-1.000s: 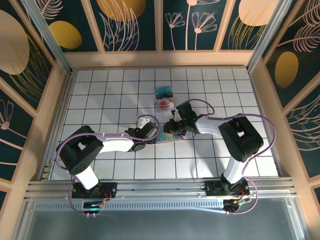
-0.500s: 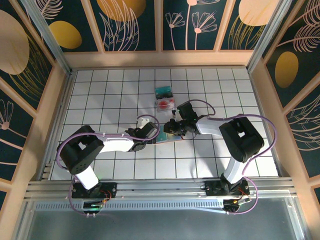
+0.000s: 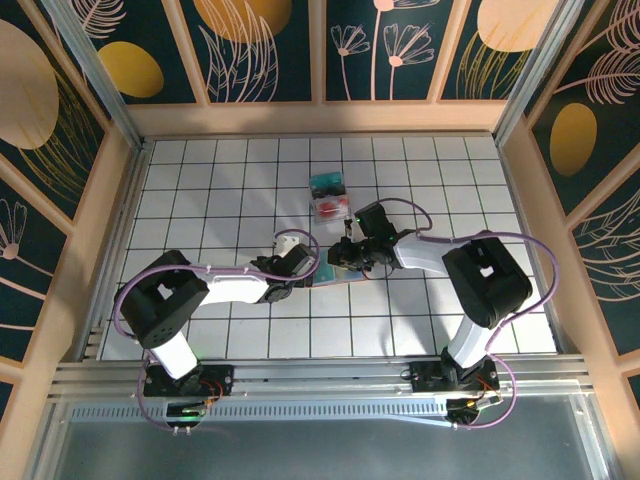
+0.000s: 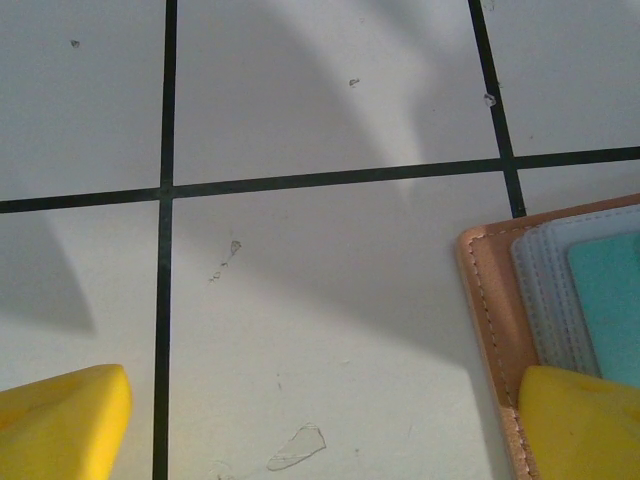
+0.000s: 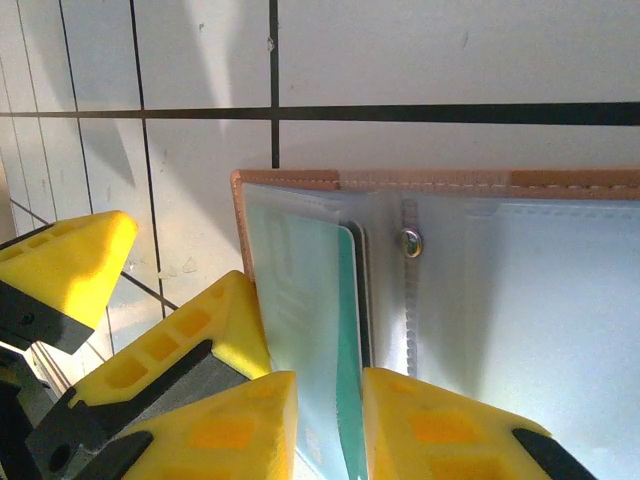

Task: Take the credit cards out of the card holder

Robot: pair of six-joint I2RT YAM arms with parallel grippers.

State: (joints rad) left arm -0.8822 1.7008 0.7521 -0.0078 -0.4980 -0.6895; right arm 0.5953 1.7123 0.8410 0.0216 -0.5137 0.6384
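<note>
The tan card holder (image 3: pixel 350 277) lies open on the tiles between my two grippers. In the right wrist view its blue-grey sleeves (image 5: pixel 520 290) face up. A teal credit card (image 5: pixel 345 330) stands partly out of the left sleeve, and my right gripper (image 5: pixel 330 400) is partly open over it. My left gripper (image 4: pixel 320 425) is open. One of its yellow fingers (image 4: pixel 585 420) rests on the holder's tan edge (image 4: pixel 488 300), the other on bare tile. Further back lie another teal card (image 3: pixel 327 184) and a clear plastic box with red things in it.
The white gridded table (image 3: pixel 200 190) is walled by wooden rails (image 3: pixel 320 118) on three sides. Both arms meet near the table's middle, the left gripper (image 3: pixel 308 264) close beside the right gripper (image 3: pixel 343 262).
The right arm's elbow has drifted slightly to the right. Both grippers and the card holder stay where they were.
</note>
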